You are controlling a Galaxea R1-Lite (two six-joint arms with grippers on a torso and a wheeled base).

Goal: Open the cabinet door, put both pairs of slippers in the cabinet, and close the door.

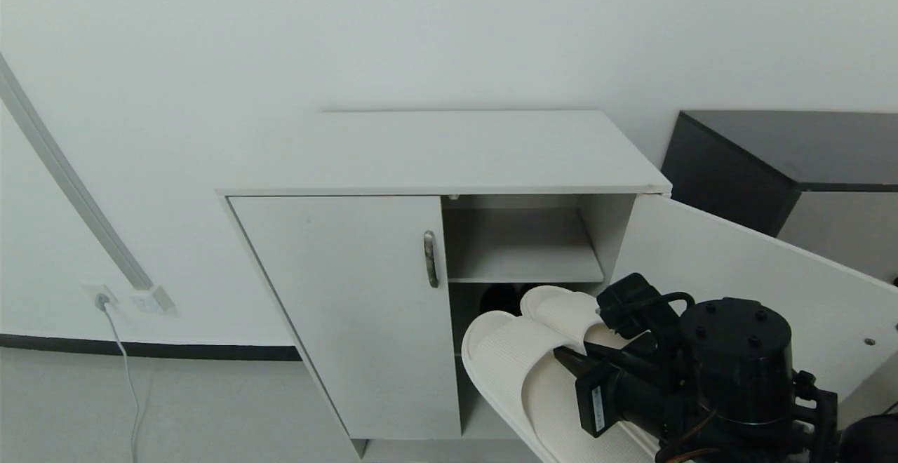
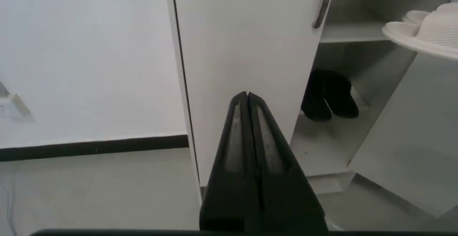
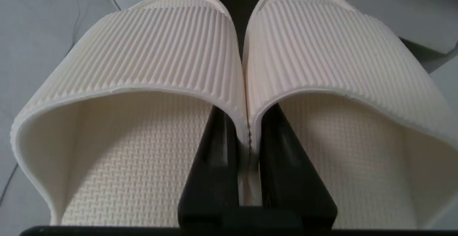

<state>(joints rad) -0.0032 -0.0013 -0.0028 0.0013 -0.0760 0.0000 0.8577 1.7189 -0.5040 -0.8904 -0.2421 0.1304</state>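
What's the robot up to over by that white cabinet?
The right gripper holds a pair of cream slippers pinched together by their inner edges, at the cabinet's open right door. A black pair already sits in the lower compartment. The left gripper hangs shut and empty before the closed left door.

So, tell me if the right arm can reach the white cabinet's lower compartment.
Probably yes: the white right-hand door stands wide open, and the right tool, shut on the ribbed cream slippers, faces the lower compartment.
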